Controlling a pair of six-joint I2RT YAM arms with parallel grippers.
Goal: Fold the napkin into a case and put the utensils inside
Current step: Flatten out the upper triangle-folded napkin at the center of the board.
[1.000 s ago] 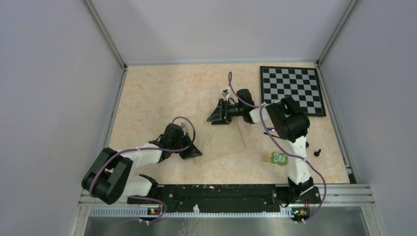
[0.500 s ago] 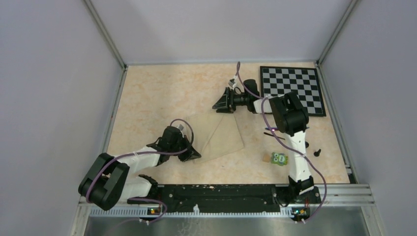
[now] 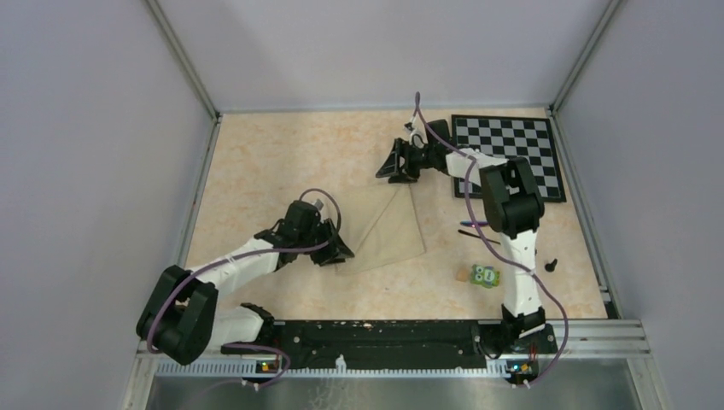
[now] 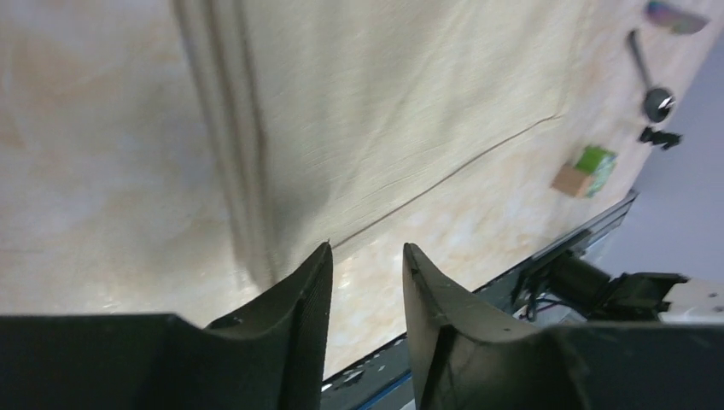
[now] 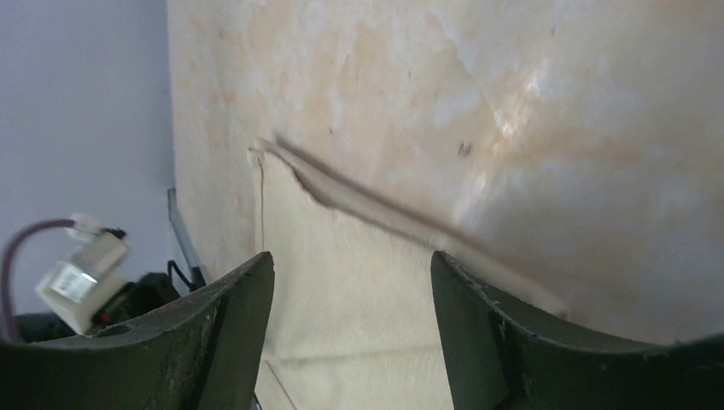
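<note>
The beige napkin [image 3: 388, 232] lies flat mid-table, folded, with a diagonal crease. My left gripper [image 3: 339, 253] is open at the napkin's near-left corner, low over the table. In the left wrist view the left gripper [image 4: 365, 256] has only bare table between its fingertips, and the napkin [image 4: 384, 111] has its corner at one fingertip. My right gripper [image 3: 393, 162] is open and empty beyond the napkin's far corner. In the right wrist view the right gripper [image 5: 350, 265] looks down on the napkin [image 5: 341, 299]. Thin dark utensils [image 3: 475, 229] lie right of the napkin, partly hidden by the right arm. They also show in the left wrist view [image 4: 647, 77].
A black-and-white chessboard [image 3: 508, 154] lies at the far right. A small green block [image 3: 485, 275] and a tiny black knob [image 3: 551, 265] sit near the right arm's base. Grey walls enclose the table on three sides.
My right gripper has drawn back from the napkin toward the far side. The napkin's far corner now lies flat. My left gripper has risen and shifted slightly toward the far side.
</note>
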